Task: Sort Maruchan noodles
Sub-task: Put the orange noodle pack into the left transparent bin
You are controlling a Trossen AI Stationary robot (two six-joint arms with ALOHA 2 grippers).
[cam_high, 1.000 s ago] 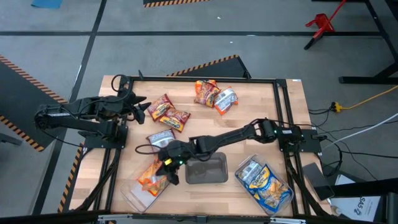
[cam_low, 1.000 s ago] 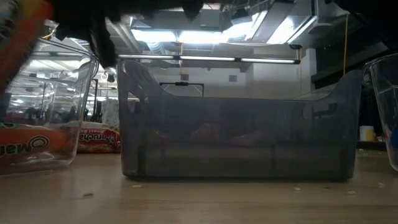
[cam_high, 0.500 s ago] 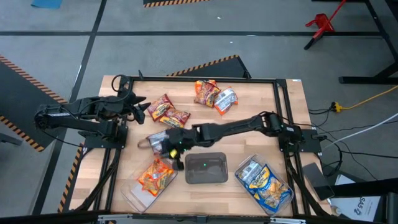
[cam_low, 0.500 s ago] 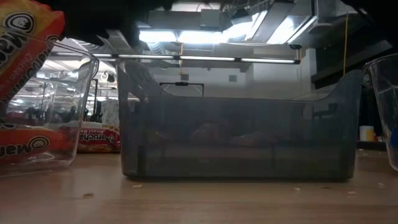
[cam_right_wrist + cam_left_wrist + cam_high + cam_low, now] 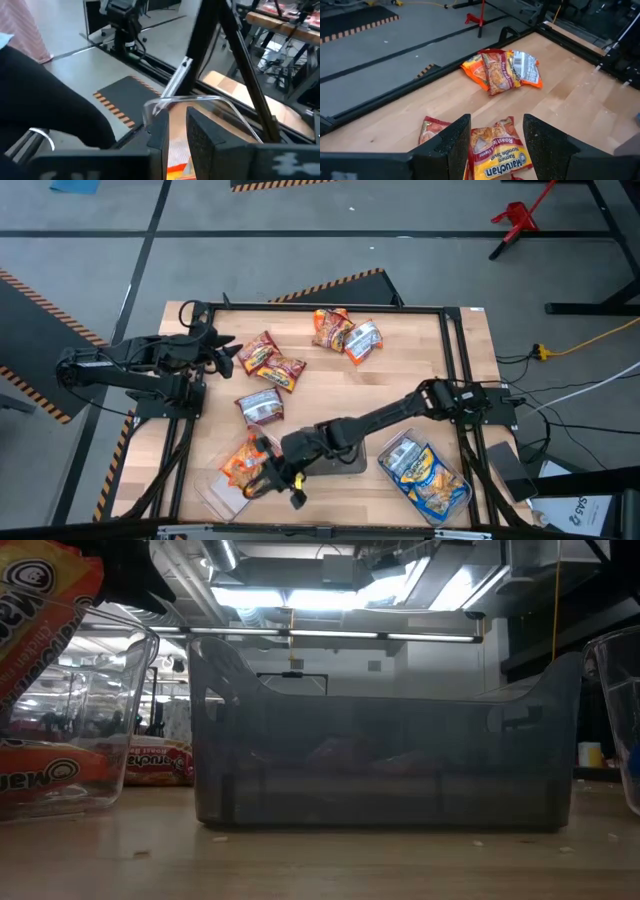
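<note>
Right end effector (image 5: 283,483) sits over the clear tray (image 5: 215,498) at the desk's near-left corner, fingers nearly closed on an orange packet (image 5: 248,463), probably dropping it with its colour group. Left end effector (image 5: 228,355) waits open at the left edge above loose red packets (image 5: 270,360). More packets (image 5: 345,332) lie by the far edge. Labels read "Maruchan", "Ramen Noodle Soup".

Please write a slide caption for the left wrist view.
Open left gripper hovers above red Maruchan ramen packets.
</note>
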